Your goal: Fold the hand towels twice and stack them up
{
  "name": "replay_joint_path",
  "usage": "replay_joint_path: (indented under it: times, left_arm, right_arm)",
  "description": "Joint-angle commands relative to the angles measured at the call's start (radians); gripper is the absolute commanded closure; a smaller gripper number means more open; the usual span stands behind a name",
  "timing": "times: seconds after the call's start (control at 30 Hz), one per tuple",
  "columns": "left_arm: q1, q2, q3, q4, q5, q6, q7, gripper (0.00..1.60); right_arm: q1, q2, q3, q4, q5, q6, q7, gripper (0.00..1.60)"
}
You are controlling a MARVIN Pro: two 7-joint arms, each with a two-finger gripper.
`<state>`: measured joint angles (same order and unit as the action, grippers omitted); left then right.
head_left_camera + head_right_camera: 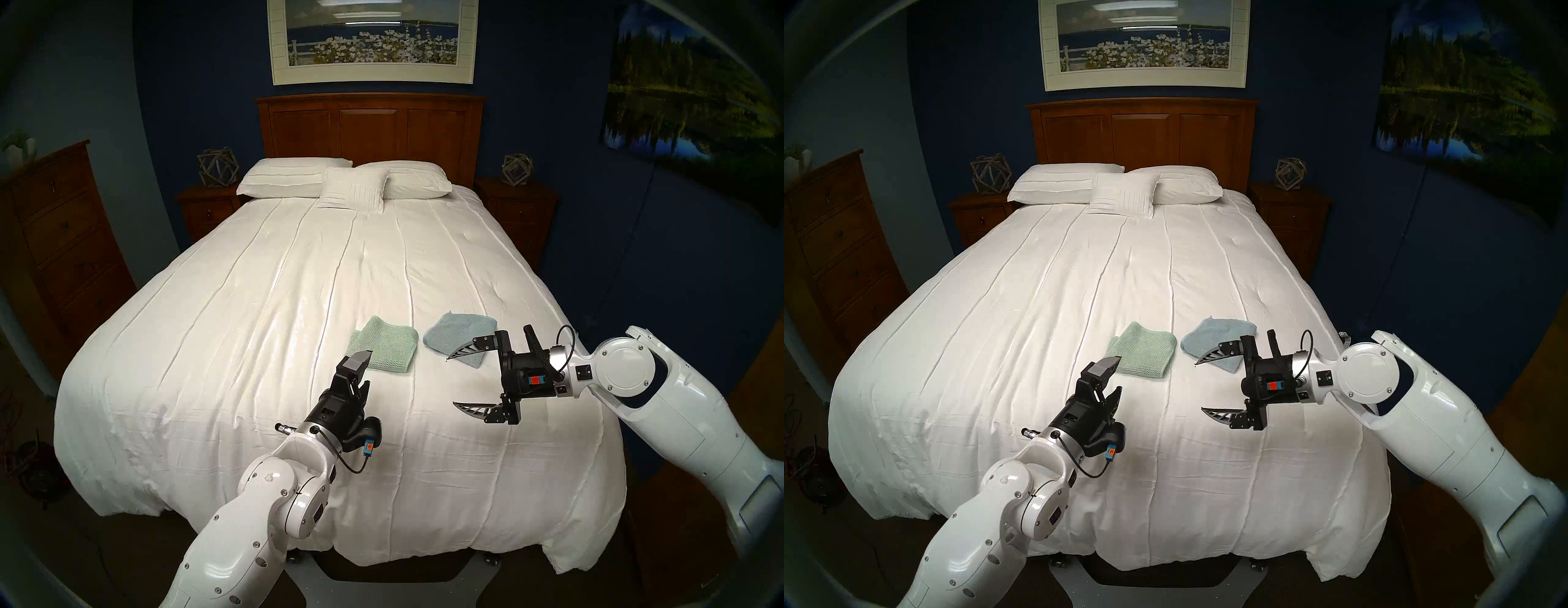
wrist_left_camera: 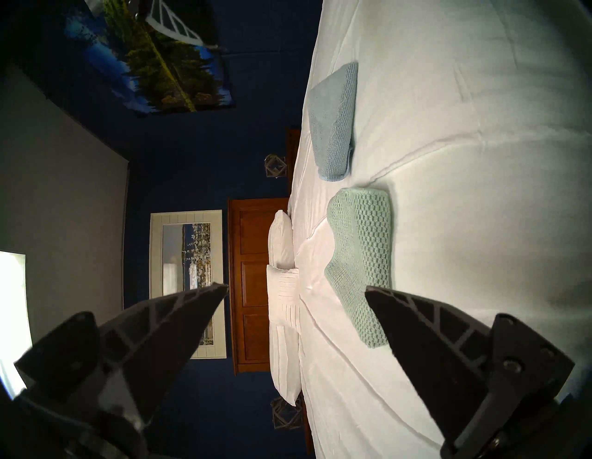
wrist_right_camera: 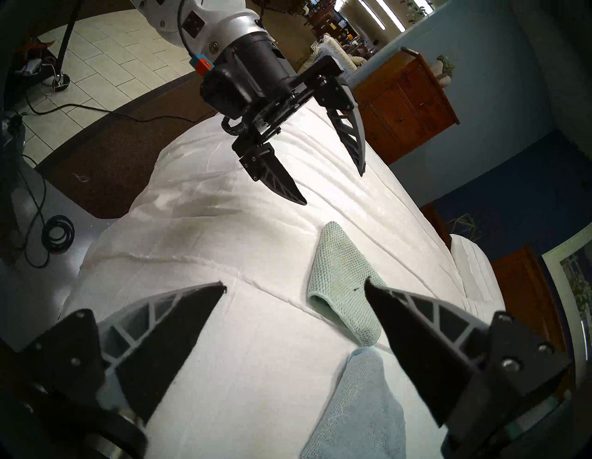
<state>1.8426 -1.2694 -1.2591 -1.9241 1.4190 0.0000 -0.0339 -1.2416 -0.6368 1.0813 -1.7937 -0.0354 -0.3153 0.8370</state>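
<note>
On the white bed (image 1: 263, 297), the green towel (image 1: 384, 349) and the blue towel (image 1: 460, 336) are lying folded just beside each other, not yet stacked. Both end effectors — left (image 1: 361, 368) and right (image 1: 455, 378) — are hanging spread and empty above the bedspread. In my judgement, pinching only a top layer is risking an unfolding towel — or the soft bedspread is getting snagged along. No readable writing is showing.

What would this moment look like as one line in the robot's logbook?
green towel: folded, on bed | blue towel: folded, beside it, unstacked | left pincer: open, empty | right pincer: open, empty
</note>
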Motion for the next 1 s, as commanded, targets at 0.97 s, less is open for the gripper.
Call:
replay_joint_path:
  times: [0.97]
  left_arm:
    - [0.432,0.147,-0.126,-0.357,-0.062,0.018,0.030,0.00]
  right_arm:
    - [0.378,-0.417,-0.201,0.373,-0.345,0.037,0.002,0.00]
